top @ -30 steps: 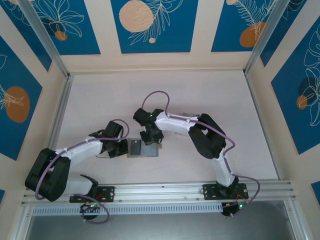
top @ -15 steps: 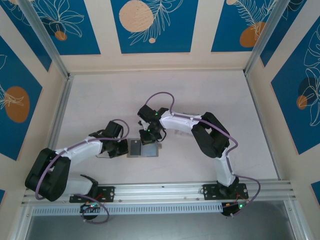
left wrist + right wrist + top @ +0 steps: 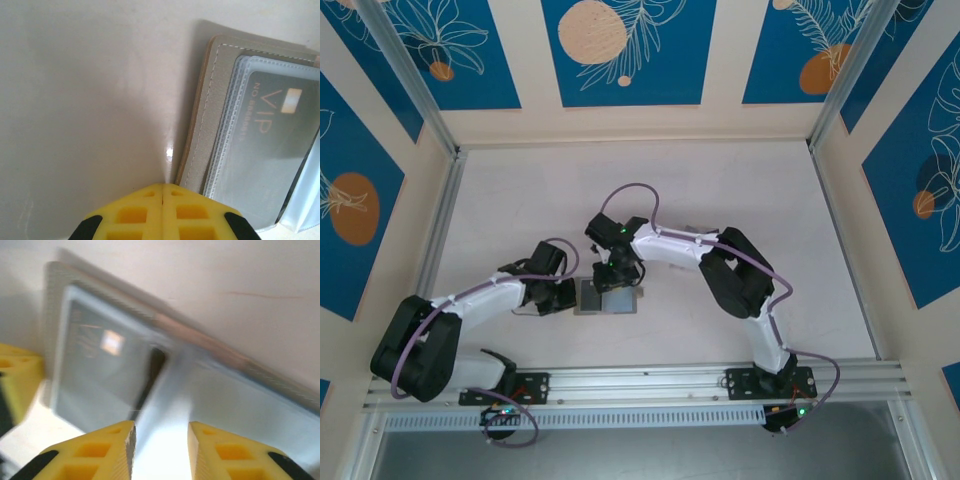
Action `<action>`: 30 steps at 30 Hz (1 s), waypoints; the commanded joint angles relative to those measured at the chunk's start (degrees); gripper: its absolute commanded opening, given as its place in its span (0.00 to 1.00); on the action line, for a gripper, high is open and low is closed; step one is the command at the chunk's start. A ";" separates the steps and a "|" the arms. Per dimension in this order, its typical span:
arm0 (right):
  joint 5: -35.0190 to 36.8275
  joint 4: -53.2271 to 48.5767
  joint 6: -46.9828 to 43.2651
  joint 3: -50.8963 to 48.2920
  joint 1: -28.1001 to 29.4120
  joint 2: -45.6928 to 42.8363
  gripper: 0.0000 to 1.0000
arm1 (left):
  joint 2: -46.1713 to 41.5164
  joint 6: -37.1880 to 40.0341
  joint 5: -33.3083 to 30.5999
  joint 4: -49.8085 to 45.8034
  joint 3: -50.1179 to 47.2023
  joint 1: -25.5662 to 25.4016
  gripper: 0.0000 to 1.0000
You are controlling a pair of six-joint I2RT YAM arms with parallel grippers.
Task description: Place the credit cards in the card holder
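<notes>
The card holder (image 3: 625, 304) lies open and flat on the table between the two arms, showing clear pockets inside its grey stitched cover (image 3: 212, 95). A dark grey credit card (image 3: 265, 150) marked VIP sits inside the left clear pocket, and it appears blurred in the right wrist view (image 3: 102, 372). My left gripper (image 3: 163, 186) is shut with nothing in it, its tip on the table at the holder's left edge. My right gripper (image 3: 161, 432) stands open just above the pale clear pocket (image 3: 235, 400), with nothing between its fingers.
The white table (image 3: 720, 190) is bordered by aluminium rails (image 3: 440, 230) at the sides and a rail (image 3: 650, 380) at the near edge. A yellow finger of the left gripper (image 3: 15, 377) shows at the left of the right wrist view.
The right gripper's jaws have opened wider, and its head has shifted slightly left and nearer over the holder. The left arm has not moved.
</notes>
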 commanded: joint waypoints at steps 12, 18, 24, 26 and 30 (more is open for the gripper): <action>14.64 -6.68 -1.08 1.49 1.15 2.63 0.39 | 1.98 0.94 0.59 2.28 -1.08 -0.24 0.03; 13.84 -5.49 -1.52 0.76 2.94 3.80 0.34 | 2.26 1.03 0.72 2.57 -1.17 -0.24 0.03; 18.69 -8.38 -1.27 2.40 4.11 4.48 0.27 | 2.71 0.90 0.94 3.03 -1.34 -0.24 0.03; 20.89 -10.02 -0.81 3.33 4.33 4.70 0.31 | 2.71 0.94 0.94 3.14 -1.43 -0.24 0.03; 26.30 -13.26 -0.33 5.18 5.32 4.95 0.38 | 2.79 0.76 1.11 3.39 -1.77 -0.24 0.02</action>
